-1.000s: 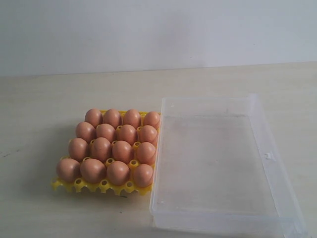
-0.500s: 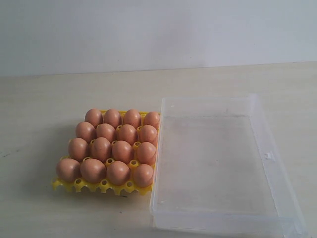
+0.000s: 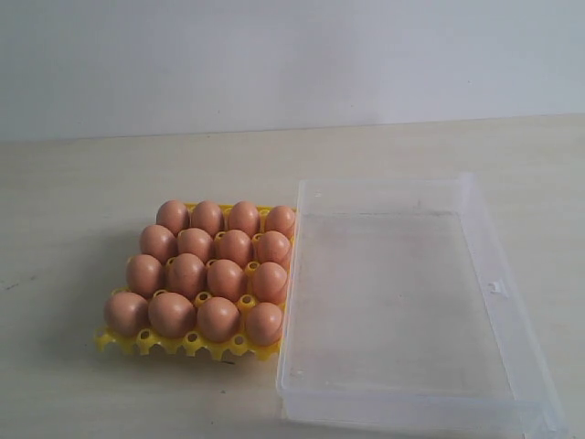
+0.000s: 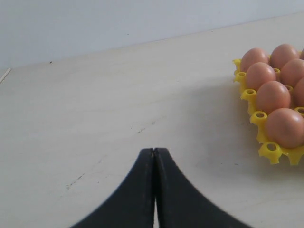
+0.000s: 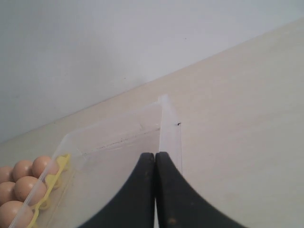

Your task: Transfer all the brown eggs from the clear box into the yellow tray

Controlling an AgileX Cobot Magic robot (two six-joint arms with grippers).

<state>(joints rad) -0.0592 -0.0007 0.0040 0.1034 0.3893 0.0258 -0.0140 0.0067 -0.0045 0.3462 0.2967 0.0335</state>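
brown eggs (image 3: 225,277) all in yellow tray (image 3: 146,340), clear box (image 3: 393,311) just beside

Pale wooden table (image 3: 82,183), white wall (image 3: 274,55)

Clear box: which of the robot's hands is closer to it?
Right. The right hand sits close at the box's corner; the left hand faces bare table beside the tray, with the box out of its view.
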